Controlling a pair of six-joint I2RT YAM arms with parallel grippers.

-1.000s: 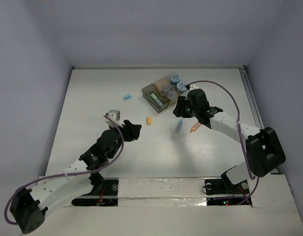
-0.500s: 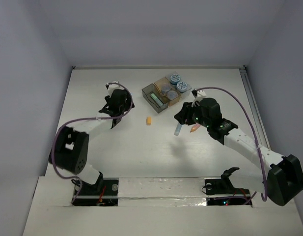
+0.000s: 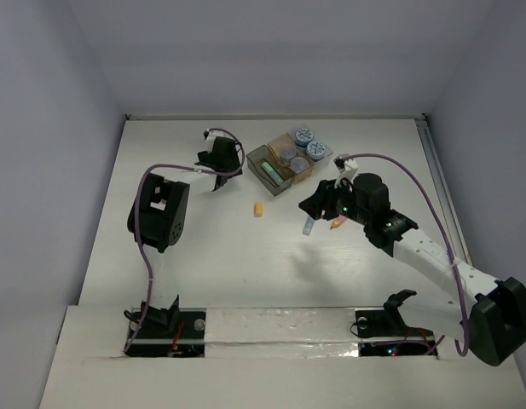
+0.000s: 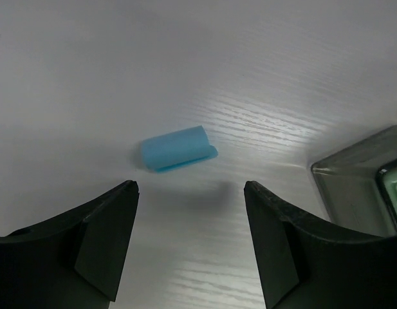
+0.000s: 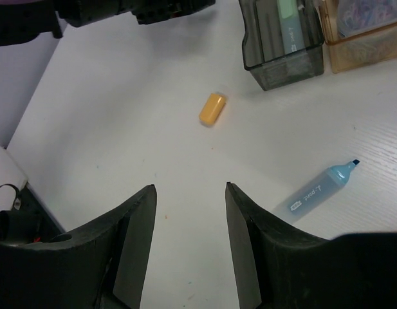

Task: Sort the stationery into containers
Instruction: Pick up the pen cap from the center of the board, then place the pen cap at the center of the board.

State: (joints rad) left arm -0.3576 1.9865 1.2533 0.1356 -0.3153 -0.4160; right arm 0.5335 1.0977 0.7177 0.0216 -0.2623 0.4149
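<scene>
My left gripper (image 3: 222, 169) is open, low over the table, with a light blue block (image 4: 177, 149) lying just ahead of its jaws (image 4: 190, 190). The joined containers (image 3: 284, 159) stand to its right: a dark grey box (image 4: 359, 177) holding a green stick (image 3: 269, 171), a tan box with purplish-grey cylinders (image 3: 285, 154), and patterned rolls (image 3: 304, 135) behind. My right gripper (image 3: 317, 205) is open and empty above the table (image 5: 188, 193). A blue highlighter (image 5: 319, 187) lies beside it, also in the top view (image 3: 309, 225). A small orange block (image 5: 212, 108) lies ahead.
A pinkish-orange stick (image 3: 338, 223) lies under the right arm's wrist. The dark grey box (image 5: 282, 45) and tan box (image 5: 365, 29) sit at the top right of the right wrist view, and the left arm (image 5: 121, 11) crosses its top edge. Walls enclose the table.
The left arm has swung from the near left of the table out to the far side, over the light blue block. The right gripper has drawn back from the containers; the highlighter lies on the table.
</scene>
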